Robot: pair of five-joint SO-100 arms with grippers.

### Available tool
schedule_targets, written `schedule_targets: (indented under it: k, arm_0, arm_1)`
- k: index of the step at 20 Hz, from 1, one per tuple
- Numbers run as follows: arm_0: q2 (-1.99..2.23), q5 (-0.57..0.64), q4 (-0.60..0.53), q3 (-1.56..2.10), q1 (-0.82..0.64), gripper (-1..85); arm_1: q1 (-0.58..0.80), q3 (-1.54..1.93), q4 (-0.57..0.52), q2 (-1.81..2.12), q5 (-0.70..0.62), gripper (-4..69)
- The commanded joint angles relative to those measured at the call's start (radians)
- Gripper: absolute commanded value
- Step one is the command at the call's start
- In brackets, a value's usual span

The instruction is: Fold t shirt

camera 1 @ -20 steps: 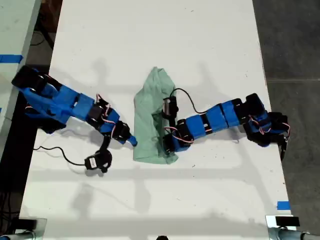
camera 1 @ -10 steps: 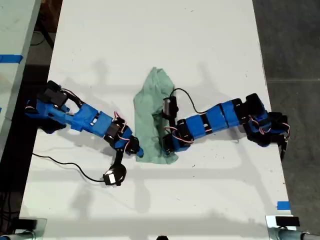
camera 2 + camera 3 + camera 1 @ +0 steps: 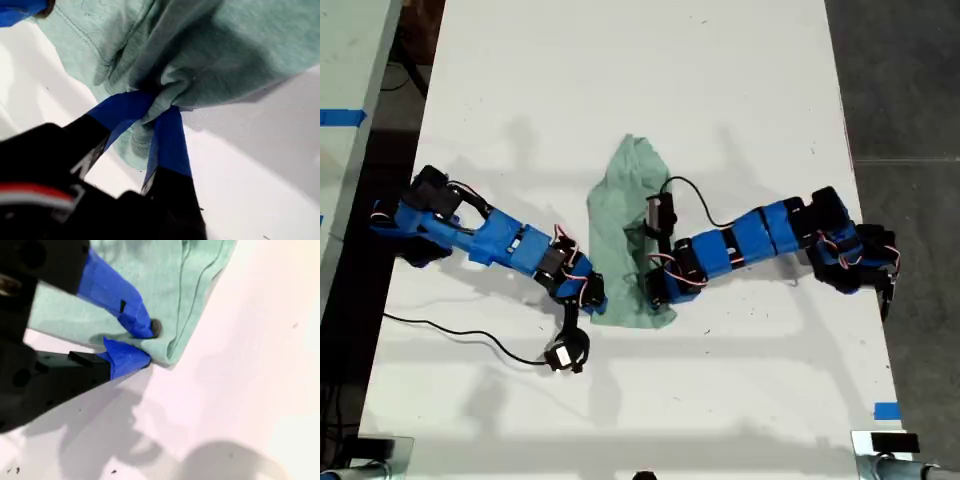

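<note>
1. My first gripper [image 3: 157, 107] has both blue jaws drawn together on a bunched fold of the t shirt [image 3: 240, 45].
2. In the exterior view, my first gripper [image 3: 597, 299] is at the end of the first arm [image 3: 505, 245], which reaches in low and stretched out from the exterior view's left.
3. My second gripper [image 3: 145, 342] has its jaws pinched on a hemmed corner of the cloth.
4. In the exterior view, my second gripper [image 3: 658, 292] ends the second arm [image 3: 760, 235], which extends from the exterior view's right and is bent at the elbow.
5. The two grippers are near each other and do not touch.

The t shirt [image 3: 625, 235] is pale mint-green, plain and wrinkled. It lies folded into a long narrow strip mid-worktop in the exterior view, its lower corners bunched and pinched.
</note>
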Motion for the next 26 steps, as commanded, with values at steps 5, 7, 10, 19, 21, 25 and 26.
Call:
schedule_targets:
  k: [5, 7, 10, 19, 21, 25, 26]
  arm_0:
    - [0.0, 0.028, 0.064, -0.107, -0.009, -0.1]
    - [0.043, 0.06, 0.152, -0.192, 0.0, -0.1]
    - [0.183, 0.121, 0.25, -0.21, -0.054, -0.1]
    - [0.442, 0.345, 0.446, -0.152, -0.614, -0.1]
    - [0.422, 0.368, 0.433, -0.161, -0.704, -0.1]
    - [0.357, 0.416, 0.364, -0.179, -0.827, 2.5]
    - [0.327, 0.434, 0.344, -0.198, -0.845, 8.8]
  arm_1:
    - [-0.012, -0.063, 0.029, 0.014, -0.009, 2.2]
    - [-0.023, -0.179, 0.11, 0.011, -0.003, 1.8]
    - [0.012, -0.334, 0.212, 0.048, -0.018, 1.6]
    - [0.44, -0.305, 0.202, 0.256, -0.249, 1.5]
    - [0.537, -0.301, 0.216, 0.293, -0.278, 1.5]
    - [0.721, -0.291, 0.229, 0.313, -0.345, 1.6]
    - [0.758, -0.29, 0.229, 0.31, -0.362, 1.9]
